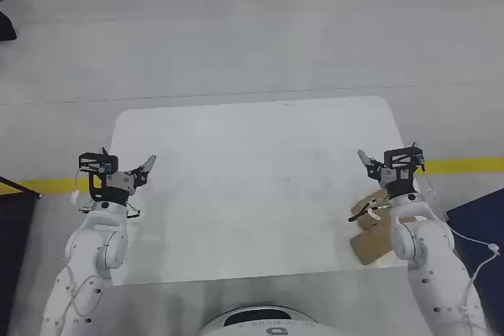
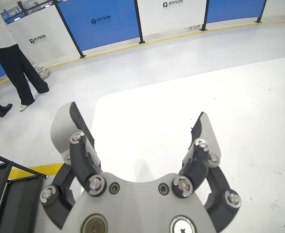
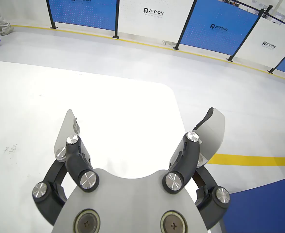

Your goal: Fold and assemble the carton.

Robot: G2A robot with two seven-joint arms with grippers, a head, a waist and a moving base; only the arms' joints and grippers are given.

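Note:
Flat brown carton pieces [image 1: 370, 242] lie at the white table's [image 1: 260, 193] right front edge, partly under my right arm, whose wrist hides part of them. My right gripper [image 1: 389, 154] hangs open over the table's right edge, just beyond the carton; in its own wrist view the right gripper [image 3: 142, 118] has bare tabletop between its fingers. My left gripper [image 1: 126, 160] is open over the table's left edge, far from the carton. Seen from the left wrist, the left gripper [image 2: 137, 118] holds nothing.
A black metal frame [image 2: 13, 178] stands off the table's left side. A blue mat [image 3: 266, 202] lies off the right side. A yellow floor line [image 1: 470, 165] runs past both sides. Blue and white fence panels [image 2: 103, 18] ring the floor beyond.

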